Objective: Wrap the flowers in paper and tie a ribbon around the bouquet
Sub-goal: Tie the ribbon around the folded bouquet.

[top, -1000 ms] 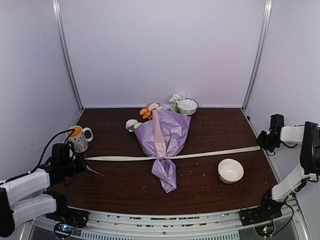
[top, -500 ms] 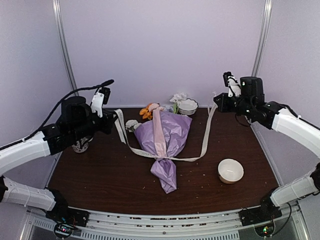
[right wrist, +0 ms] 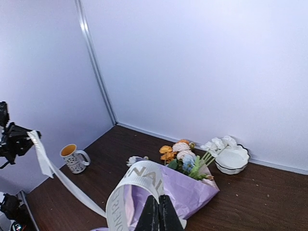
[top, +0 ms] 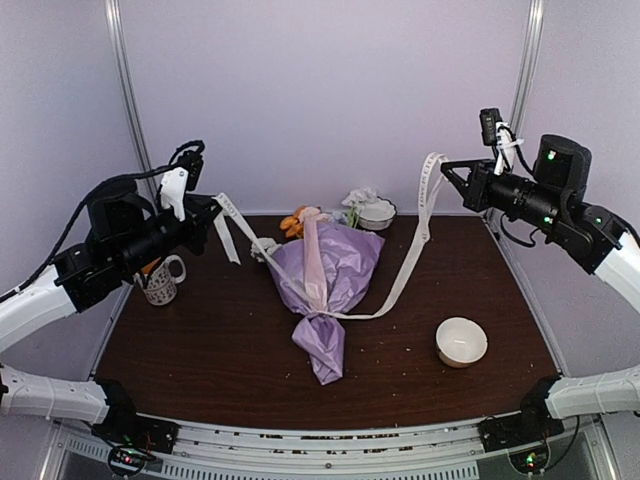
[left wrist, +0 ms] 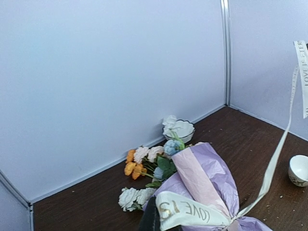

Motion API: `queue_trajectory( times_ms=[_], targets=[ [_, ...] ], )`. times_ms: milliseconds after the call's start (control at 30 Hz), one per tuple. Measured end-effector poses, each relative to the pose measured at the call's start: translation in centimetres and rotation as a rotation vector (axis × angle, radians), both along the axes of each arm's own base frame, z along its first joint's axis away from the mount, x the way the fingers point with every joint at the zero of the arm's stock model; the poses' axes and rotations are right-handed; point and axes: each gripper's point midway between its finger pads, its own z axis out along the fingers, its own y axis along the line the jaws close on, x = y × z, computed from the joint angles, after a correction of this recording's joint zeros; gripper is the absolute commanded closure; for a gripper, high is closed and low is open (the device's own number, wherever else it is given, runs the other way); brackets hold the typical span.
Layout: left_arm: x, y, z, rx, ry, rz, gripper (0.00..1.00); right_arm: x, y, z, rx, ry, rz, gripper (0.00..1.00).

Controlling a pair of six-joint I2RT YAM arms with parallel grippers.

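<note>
My left end effector [top: 210, 207]: held high, arm reaching inward, clamped on one ribbon [top: 401, 270] end.
My right end effector [top: 447, 170]: a little higher, clamped on the other end.
Ribbon: slopes down from both to the bouquet's neck.
Bouquet [top: 328, 275]: below, between my end effectors, lying on the desk [top: 200, 340].

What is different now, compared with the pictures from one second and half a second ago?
Both arms rose from table level. The left gripper and right gripper, each shut on one end of the ribbon, lifted it. It lay flat before and now hangs in a V down to the neck of the bouquet, whose narrow end shifted slightly. The mug, near bowl and far bowl stayed.
</note>
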Motion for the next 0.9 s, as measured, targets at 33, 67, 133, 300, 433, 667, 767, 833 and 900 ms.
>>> queue_trajectory(
  times_ms=[33, 67, 133, 300, 433, 667, 767, 833, 900],
  targets=[
    [-0.1, 0.9, 0.2, -0.002, -0.012, 0.028, 1.0, 0.4, -0.5, -0.3, -0.005, 0.009, -0.022, 1.0],
    [0.0, 1.6, 0.3, -0.003, -0.019, 0.049, 1.0, 0.9, -1.3, -0.7, -0.01, 0.023, -0.055, 1.0],
    [0.4, 3.4, 0.5, -0.004, -0.021, 0.117, 1.0, 2.3, -3.6, -1.6, -0.014, 0.051, -0.145, 1.0],
    [1.6, 6.3, -1.0, -0.013, 0.034, 0.26, 1.0, 4.6, -9.8, -4.6, -0.053, 0.151, -0.393, 1.0],
    [2.1, 7.7, -3.4, -0.008, 0.097, 0.33, 1.0, 4.8, -14.6, -5.6, -0.054, 0.201, -0.546, 1.0],
    [2.4, 11.6, -9.7, 0.022, 0.224, 0.498, 1.0, 4.3, -25.5, -10.1, 0.027, 0.338, -0.89, 1.0],
    [2.3, 12.4, -14.1, 0.047, 0.333, 0.546, 1.0, 4.4, -27.5, -14.6, 0.04, 0.462, -0.954, 1.0],
    [1.9, 12.7, -17.2, 0.061, 0.411, 0.573, 1.0, 4.2, -28.5, -17.7, 0.051, 0.548, -0.984, 1.0],
    [1.2, 13.1, -19.8, 0.064, 0.475, 0.594, 1.0, 3.7, -29.7, -20.0, 0.074, 0.609, -1.017, 1.0]
  ],
)
